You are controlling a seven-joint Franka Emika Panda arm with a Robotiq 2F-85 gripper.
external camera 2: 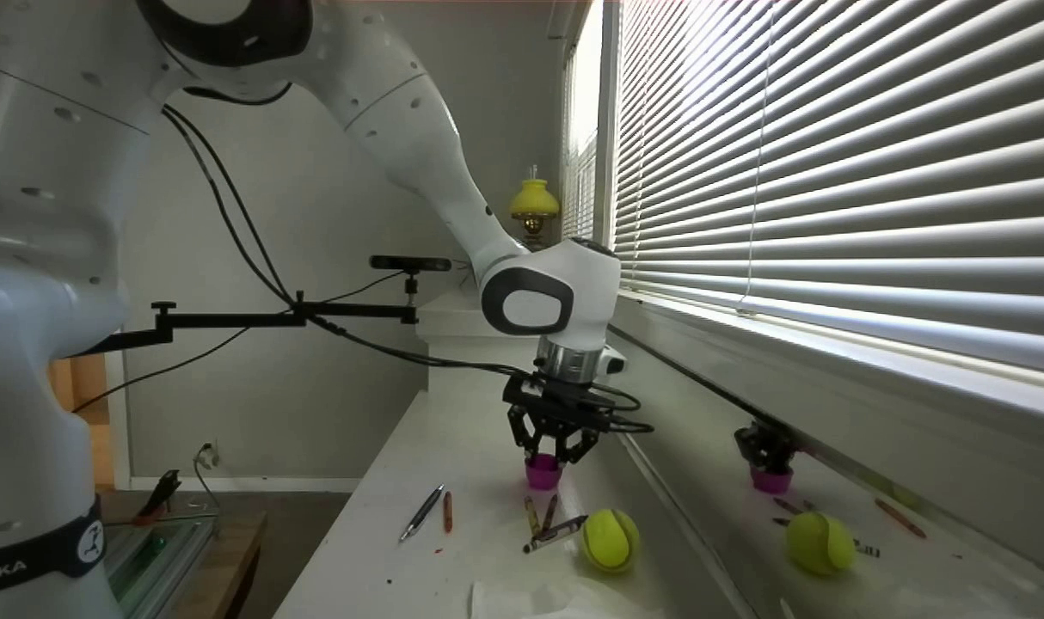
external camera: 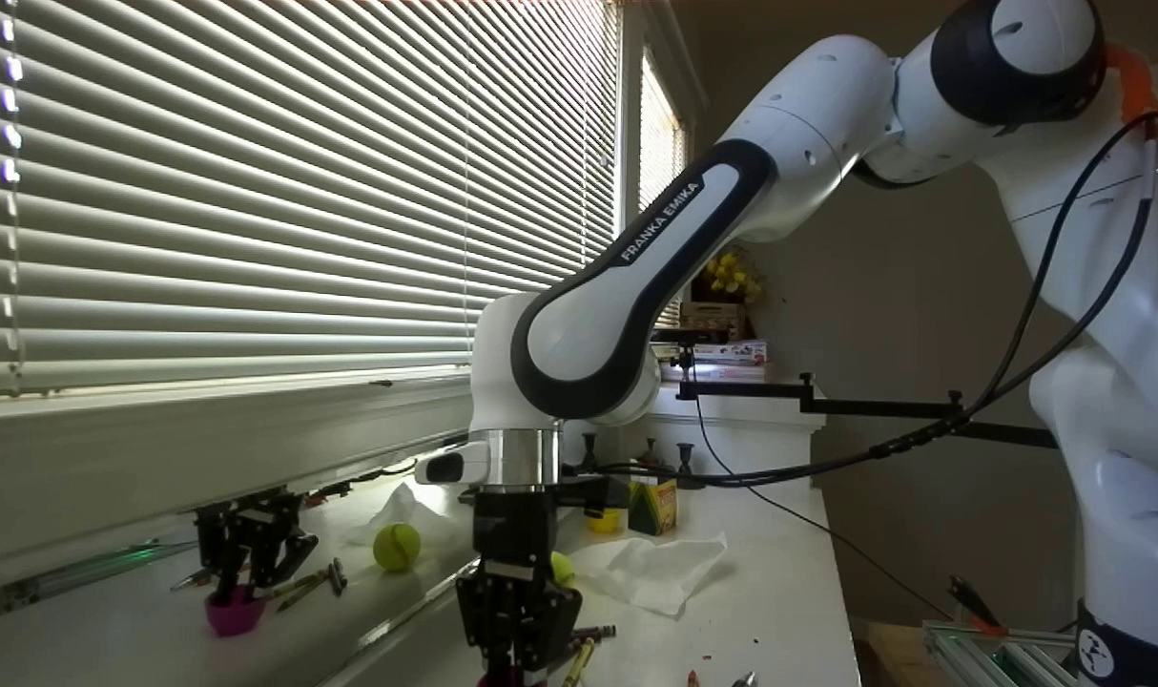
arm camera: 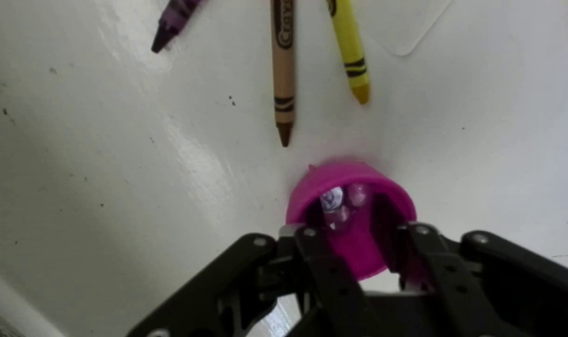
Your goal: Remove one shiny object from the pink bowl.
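The pink bowl [arm camera: 345,174] stands on the white surface, small and magenta, with its mouth facing up. Inside it, near the far wall in the wrist view, lie a clear silvery shiny object [arm camera: 332,198] and two pinkish ones, a shiny object [arm camera: 357,194] and a shiny object [arm camera: 337,216] close beside it. My gripper [arm camera: 349,213] reaches down into the bowl with its two fingers apart, one near each side wall. The gap between them holds nothing that I can see. An exterior view shows the gripper [external camera 2: 548,451] over the bowl [external camera 2: 543,473]; the fingertips' depth is hidden.
Brown [arm camera: 284,70], yellow [arm camera: 352,51] and purple crayons lie close to the bowl. A tennis ball [external camera 2: 610,540], a pen [external camera 2: 421,513] and an orange crayon [external camera 2: 448,511] are nearby. A reflective panel [external camera 2: 728,533] runs along the window side. Crumpled paper [external camera: 651,577] lies farther along.
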